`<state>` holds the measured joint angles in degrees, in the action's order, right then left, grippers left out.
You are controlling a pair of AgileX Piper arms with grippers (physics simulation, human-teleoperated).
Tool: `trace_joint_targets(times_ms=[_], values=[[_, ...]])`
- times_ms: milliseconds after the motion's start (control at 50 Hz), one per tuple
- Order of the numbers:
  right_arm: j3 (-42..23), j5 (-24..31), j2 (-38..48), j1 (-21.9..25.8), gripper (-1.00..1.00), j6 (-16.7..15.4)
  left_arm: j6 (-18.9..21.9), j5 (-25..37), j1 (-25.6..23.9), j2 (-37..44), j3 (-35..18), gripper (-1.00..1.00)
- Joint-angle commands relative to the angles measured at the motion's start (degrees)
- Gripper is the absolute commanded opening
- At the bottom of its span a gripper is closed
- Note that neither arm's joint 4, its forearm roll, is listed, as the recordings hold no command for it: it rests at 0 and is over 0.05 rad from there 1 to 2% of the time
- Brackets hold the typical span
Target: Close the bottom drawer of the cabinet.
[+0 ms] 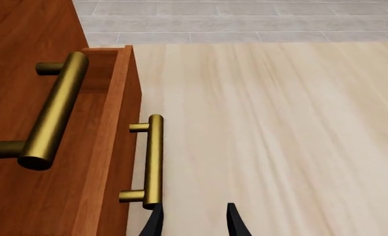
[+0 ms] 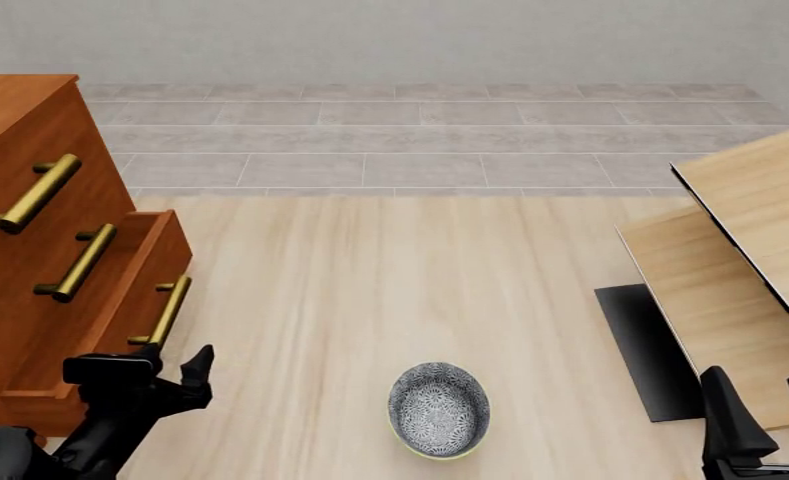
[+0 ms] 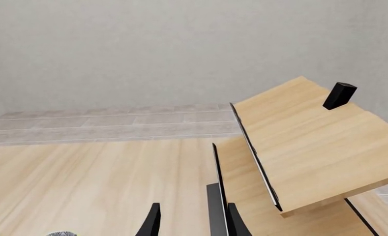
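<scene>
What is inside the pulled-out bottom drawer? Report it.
The bottom drawer of the cabinet stands open. Only bare wooden inner surfaces show, with no contents. The drawer's floor is in view between its front panel and the cabinet.

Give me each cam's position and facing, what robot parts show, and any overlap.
Left wrist: behind the left gripper, looking along its fingers at the bottom drawer, pulled out, and its handle.
Front: above and behind both arms, looking forward and down on the table, the cabinet, a patterned bowl; left arm bottom left, right gripper bottom right.
Right wrist: behind the right gripper, facing tilted light-wood panels and wall; fingertips show.
Shared: left wrist and front both show the open drawer and handle.
</scene>
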<state>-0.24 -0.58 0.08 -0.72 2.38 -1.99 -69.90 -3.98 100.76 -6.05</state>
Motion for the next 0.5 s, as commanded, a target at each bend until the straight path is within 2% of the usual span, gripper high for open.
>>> trace_joint_targets(times_ms=[20, 500], values=[[-0.1, 0.1, 0.0, 0.0, 1.0, 0.1, 1.3, 0.0, 2.5, 2.0, -1.7, 1.0], [0.1, -0.1, 0.0, -0.1, 1.0, 0.1, 4.8, 0.0, 4.9, 2.4, -2.4, 1.0]])
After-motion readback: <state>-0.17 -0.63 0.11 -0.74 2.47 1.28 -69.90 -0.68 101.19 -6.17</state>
